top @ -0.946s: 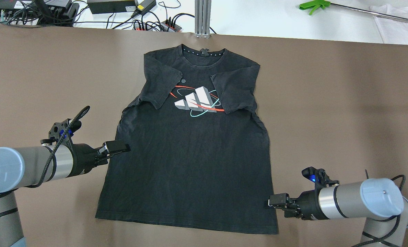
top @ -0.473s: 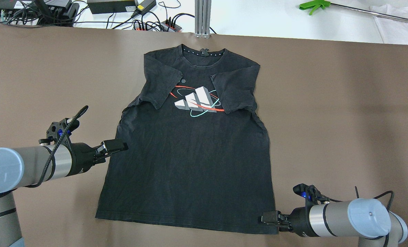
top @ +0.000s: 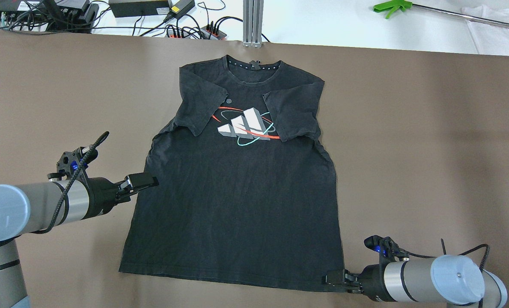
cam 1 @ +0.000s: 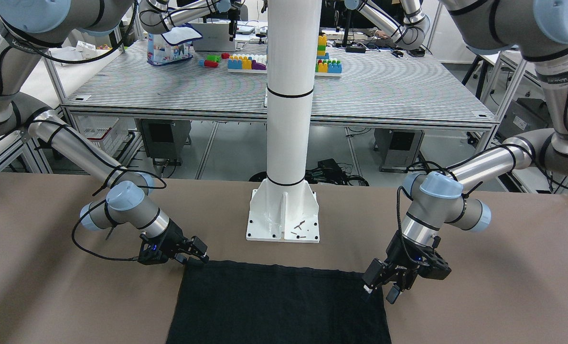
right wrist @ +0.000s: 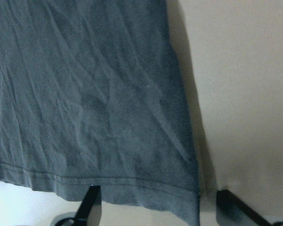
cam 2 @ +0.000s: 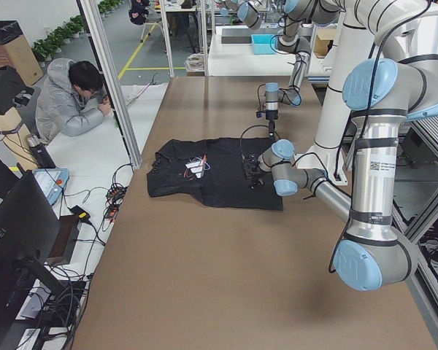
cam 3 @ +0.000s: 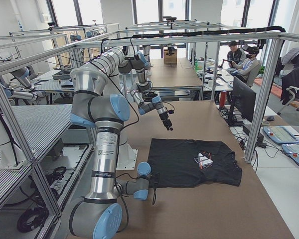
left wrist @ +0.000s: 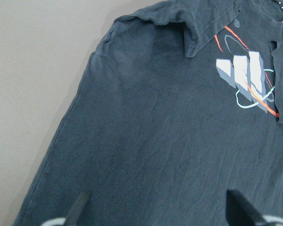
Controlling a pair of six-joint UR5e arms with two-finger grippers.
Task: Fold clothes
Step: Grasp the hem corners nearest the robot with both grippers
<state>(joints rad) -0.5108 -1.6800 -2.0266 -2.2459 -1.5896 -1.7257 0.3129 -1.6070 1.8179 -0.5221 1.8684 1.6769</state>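
The clothes are a black T-shirt (top: 241, 188) with a white, red and teal chest logo, lying flat on the brown table, both sleeves folded inward. It also shows in the front view (cam 1: 279, 306). My left gripper (top: 149, 181) is open and empty, high above the shirt's left side edge; its wrist view (left wrist: 158, 212) shows the fingers spread above the fabric. My right gripper (top: 331, 278) is open at the shirt's bottom right hem corner; its wrist view (right wrist: 158, 207) shows the fingers (right wrist: 92, 202) on either side of that corner.
The white post's base plate (cam 1: 284, 217) stands just behind the shirt's hem. An aluminium post (top: 252, 25), cables and power bricks (top: 138, 8) and a green tool (top: 391, 6) lie beyond the table's far edge. A seated person (cam 2: 73, 102) is at that side.
My right gripper has moved back toward the robot and slightly left, from beside the shirt's right edge to its bottom right hem corner. My left gripper has drawn back slightly.
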